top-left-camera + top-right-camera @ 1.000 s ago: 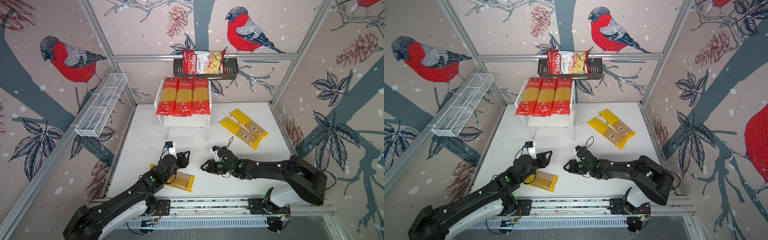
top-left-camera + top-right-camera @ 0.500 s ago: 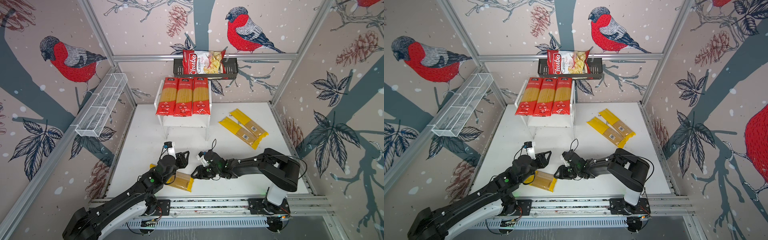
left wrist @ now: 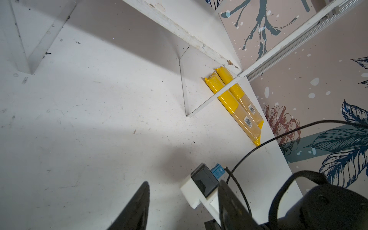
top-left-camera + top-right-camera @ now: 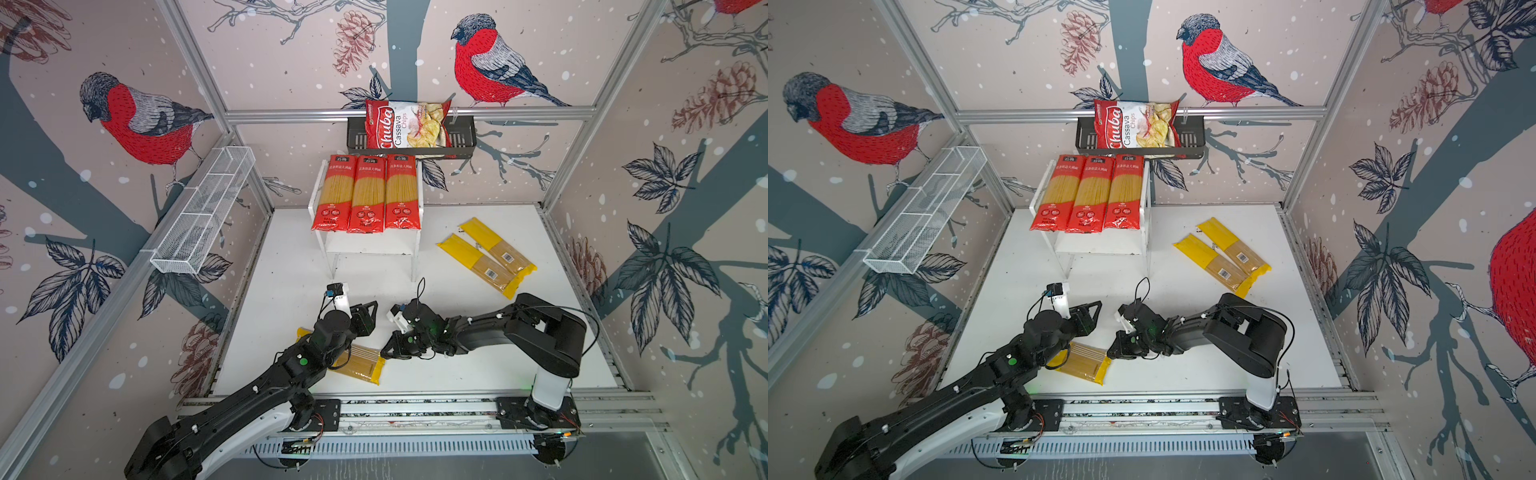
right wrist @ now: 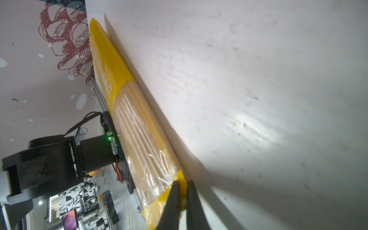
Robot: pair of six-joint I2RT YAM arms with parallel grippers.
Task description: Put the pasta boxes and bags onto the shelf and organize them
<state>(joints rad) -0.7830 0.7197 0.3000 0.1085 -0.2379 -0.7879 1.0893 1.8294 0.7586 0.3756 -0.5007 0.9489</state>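
Observation:
Three red-ended pasta packets lie side by side on the top board of the white shelf. Two yellow packets rest on the table to the shelf's right. A third yellow packet lies near the front edge, partly under my left arm. My right gripper is shut on this packet's yellow end flap. My left gripper hovers open and empty just behind the packet, close to the right wrist.
A black wall basket holds a Cassava Chips bag above the shelf. A white wire mesh tray hangs on the left wall. The arms' metal rail runs along the front edge.
My right gripper has swung left to the near yellow packet and closed on its end flap. The left arm has barely moved.

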